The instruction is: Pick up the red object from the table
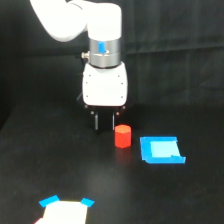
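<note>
Small red-orange stubby block (pixel 122 136) is standing upright on the matte black table (pixel 30 165), just toward the exterior view's left of a flat blue square piece (pixel 161 150). White xArm gripper (pixel 104 121) is hanging beside the block, fingers spread and holding nothing, probably offset a little left of it, so it needs lining up before descent. Blue-taped patch (pixel 65 207) is sitting near the bottom edge. No readable writing or labels.

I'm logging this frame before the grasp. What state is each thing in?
red object: upright on the table, not held, free of the fingers.
gripper: fingers pointing down, open, nothing between them, to the exterior view's left of the red object.
blue square piece: flat on the table, apart from the red object.
table: bears a blue-taped patch at the near edge.
</note>
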You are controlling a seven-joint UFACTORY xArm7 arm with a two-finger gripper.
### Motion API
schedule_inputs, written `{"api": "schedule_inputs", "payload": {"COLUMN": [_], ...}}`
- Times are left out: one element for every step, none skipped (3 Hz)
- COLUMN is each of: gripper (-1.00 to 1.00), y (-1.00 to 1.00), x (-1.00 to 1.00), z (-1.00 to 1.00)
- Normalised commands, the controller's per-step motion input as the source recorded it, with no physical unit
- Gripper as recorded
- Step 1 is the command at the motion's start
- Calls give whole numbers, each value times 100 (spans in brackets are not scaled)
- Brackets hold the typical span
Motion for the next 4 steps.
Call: {"api": "schedule_inputs", "payload": {"gripper": [9, 61, 100, 98], "y": [-4, -98, -100, -100], "x": [100, 17, -13, -41], "z": [-73, 100, -100, -73]}}
